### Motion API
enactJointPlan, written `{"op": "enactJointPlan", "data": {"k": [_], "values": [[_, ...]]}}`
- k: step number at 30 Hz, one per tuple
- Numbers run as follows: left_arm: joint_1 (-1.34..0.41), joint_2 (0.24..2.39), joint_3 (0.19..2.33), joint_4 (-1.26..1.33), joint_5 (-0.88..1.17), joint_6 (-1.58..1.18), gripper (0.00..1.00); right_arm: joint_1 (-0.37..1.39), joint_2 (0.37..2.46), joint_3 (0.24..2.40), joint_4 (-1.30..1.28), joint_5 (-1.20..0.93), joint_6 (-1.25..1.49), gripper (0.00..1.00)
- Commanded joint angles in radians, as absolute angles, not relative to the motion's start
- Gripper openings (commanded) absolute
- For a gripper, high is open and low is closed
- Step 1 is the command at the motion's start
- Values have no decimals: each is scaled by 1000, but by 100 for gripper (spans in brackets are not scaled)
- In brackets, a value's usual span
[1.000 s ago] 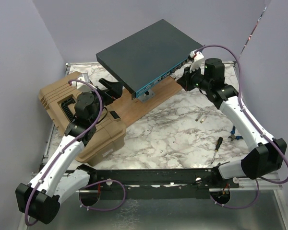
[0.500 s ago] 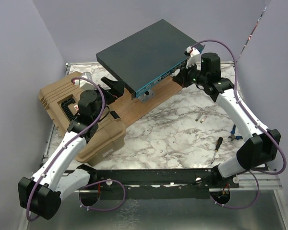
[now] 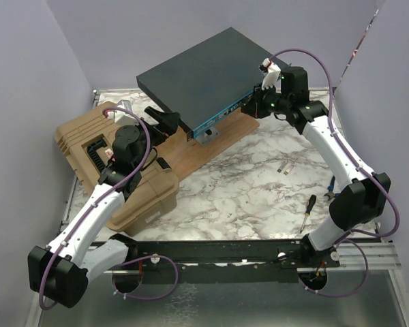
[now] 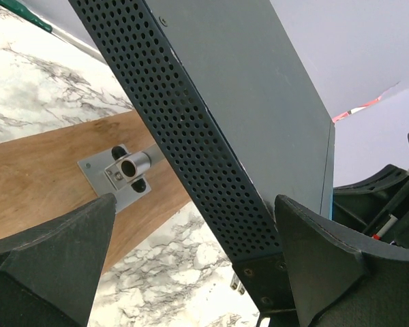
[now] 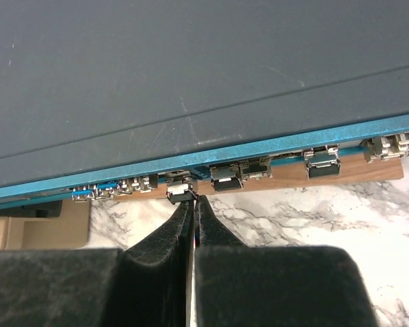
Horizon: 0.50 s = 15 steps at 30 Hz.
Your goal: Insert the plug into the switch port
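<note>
The switch (image 3: 204, 78) is a flat dark grey box with a teal front face, raised on a mount over a wooden board (image 3: 191, 153). In the right wrist view its port row (image 5: 259, 167) runs under the teal edge. My right gripper (image 5: 192, 201) is shut, its tips holding the small plug (image 5: 179, 193) right at a port mouth. In the top view this gripper (image 3: 253, 105) is near the middle of the front face. My left gripper (image 4: 194, 204) is wide open, with the switch's perforated side (image 4: 191, 129) between its fingers. In the top view it (image 3: 165, 122) is at the switch's left corner.
A tan ribbed case (image 3: 82, 139) lies at the left under my left arm. A screwdriver (image 3: 305, 212), blue-handled pliers (image 3: 332, 191) and a small metal connector (image 3: 283, 168) lie on the marble top at the right. The metal mount (image 4: 123, 170) is bolted to the board.
My right gripper has moved left and forward to the switch's front face with the plug. My left gripper has moved forward towards the switch's left corner.
</note>
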<state>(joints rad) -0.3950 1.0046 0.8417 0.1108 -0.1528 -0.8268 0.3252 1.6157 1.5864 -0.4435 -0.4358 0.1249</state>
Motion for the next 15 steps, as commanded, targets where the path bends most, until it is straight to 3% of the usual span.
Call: {"op": "enactJointPlan", "data": {"k": [1,15], "values": [[-400,1021,870,144,-122,-853,99,324,1633,1631,-396,-401,211,5],[-401,1054,871,185,-88,-931,99,322,1433,1341,-197,-339,190,12]]}}
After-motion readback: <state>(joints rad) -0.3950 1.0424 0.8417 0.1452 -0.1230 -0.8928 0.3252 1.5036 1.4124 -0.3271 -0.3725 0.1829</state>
